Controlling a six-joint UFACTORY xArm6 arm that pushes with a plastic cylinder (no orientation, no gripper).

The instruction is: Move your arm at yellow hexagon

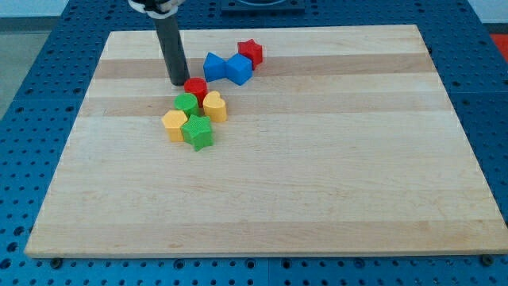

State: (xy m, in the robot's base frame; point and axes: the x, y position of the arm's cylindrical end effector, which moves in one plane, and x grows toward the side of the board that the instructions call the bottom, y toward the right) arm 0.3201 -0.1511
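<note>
- Camera view: my tip (178,83) (a bare rod, no jaws to open or close) stands on the wooden board (317,175), just left of the red cylinder (195,86).
- The yellow hexagon (174,124) lies below the tip, touching the green star (197,132), beside the green cylinder (186,103) and yellow heart (215,106).
- Two blue blocks (227,67) and a red star (250,52) sit toward the view's top.

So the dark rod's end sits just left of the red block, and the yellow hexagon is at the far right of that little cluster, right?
Not quite. The camera view shows my tip just left of the red block, but the yellow hexagon lies at the cluster's left, beside the green star, not at its far right.
</note>
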